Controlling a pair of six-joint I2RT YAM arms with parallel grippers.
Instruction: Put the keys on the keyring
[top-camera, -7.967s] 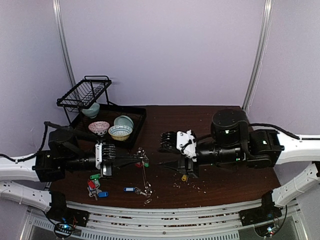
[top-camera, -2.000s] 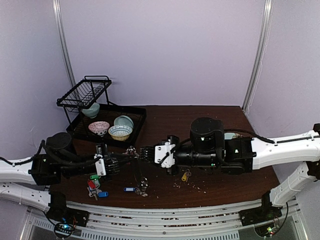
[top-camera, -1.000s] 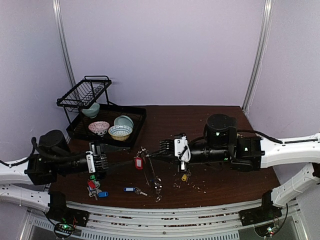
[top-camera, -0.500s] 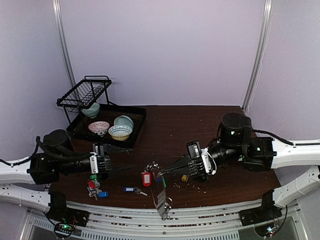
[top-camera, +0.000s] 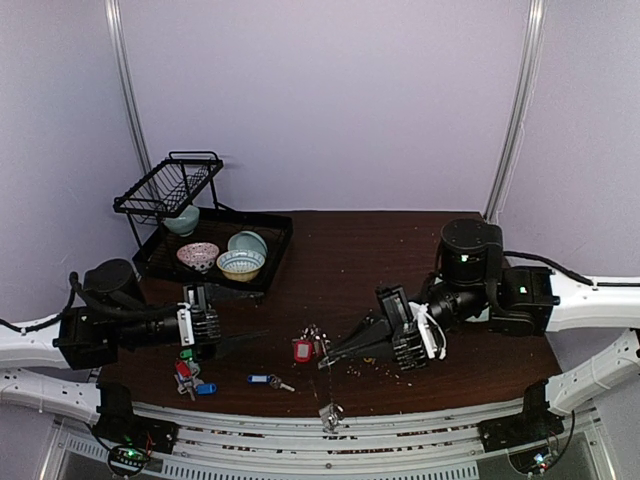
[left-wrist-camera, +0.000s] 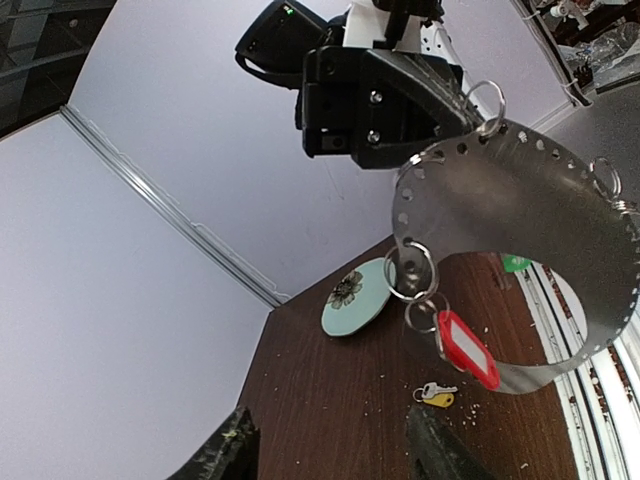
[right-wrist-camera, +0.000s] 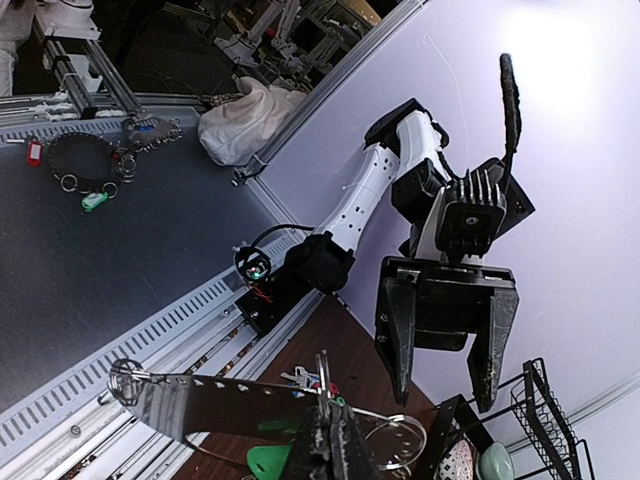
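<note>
Lilac walls are closing in a dark wooden table that is carrying a scatter of crumbs. At far left, a wire dish rack is standing over a black tray of bowls. Next, the left gripper is hovering with its fingers spread wide and nothing between them, near a cluster of loose keys. A blue-tagged key is lying a little further right.

At centre, the keyring is hanging edge-on in the air. The right gripper is pinching its band tightly, and a red-tagged key is dangling from one wire ring.

The ring's lower end appears to be reaching past the table's near edge, so a slipping pinch would likely be sending it onto the rails. Any swinging would be spoiling the threading. A yellow-tagged key is lying on the table beyond the ring.
</note>
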